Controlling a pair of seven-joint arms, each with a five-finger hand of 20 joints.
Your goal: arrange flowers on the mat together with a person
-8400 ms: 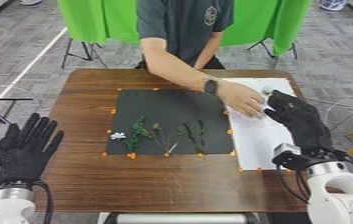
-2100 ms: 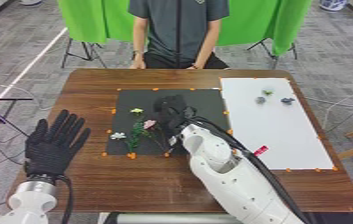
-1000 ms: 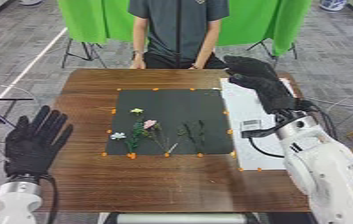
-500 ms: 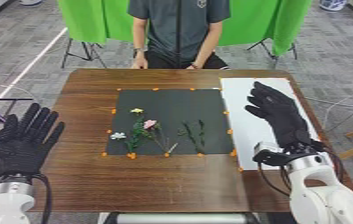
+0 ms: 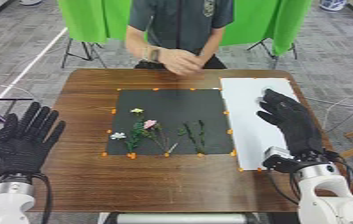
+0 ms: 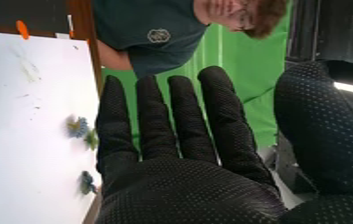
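**Apparent change of turn across the bench [image 5: 92, 185].**

A person's hand [image 5: 183, 61], previously lowered, is now raised beyond the dark mat [image 5: 177, 105]. On the mat, the yellow flower [image 5: 137, 111] and pink flower [image 5: 150, 124], absent from the earliest view, are now seen near the white flower [image 5: 117, 135]. The right hand [image 5: 294, 122] is held over the white sheet [image 5: 248, 150], where a blue flower [image 6: 81, 127] and a darker bloom [image 6: 87, 182] are left. Straight, released fingers are shown on it and on the left hand [image 5: 20, 152]. The next bloom may be taken by the person; crossed reaches should be avoided.
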